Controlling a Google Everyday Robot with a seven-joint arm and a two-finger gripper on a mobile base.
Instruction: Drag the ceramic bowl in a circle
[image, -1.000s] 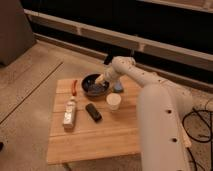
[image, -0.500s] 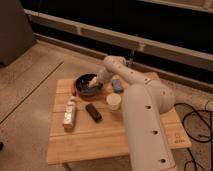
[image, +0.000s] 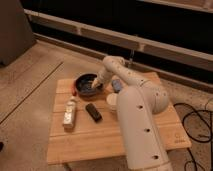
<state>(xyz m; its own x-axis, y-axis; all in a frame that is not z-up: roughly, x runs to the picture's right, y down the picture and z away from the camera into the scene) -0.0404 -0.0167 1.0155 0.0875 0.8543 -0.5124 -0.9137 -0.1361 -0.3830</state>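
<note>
Gripper (image: 96, 86) at rim of ceramic bowl (image: 83, 82); grip state not discernible. Confirm hold, then sweep slowly, avoiding white cup (image: 112, 102).

Table (image: 115, 137) stands mid-view on floor (image: 25, 95), w/ long ledge (image: 150, 47) running behind it. Ceramic bowl (image: 86, 82) sits on table, back-left part. Gripper (image: 96, 86) is at bowl's right rim, coming in from the right; can't tell if it touches. Arm (image: 142, 115) comes up from front-right, covers much of table's right side, then bends over toward back edge. Cup (image: 112, 101) is on table, right of & in front of bowl, just beside arm, partly hidden by it. Block-like item (image: 93, 112) lies in front of bowl, approx mid-table. Bottle (image: 69, 116) is left of block, near but apart. Cables (image: 197, 117) lie on floor, right of table.
</note>
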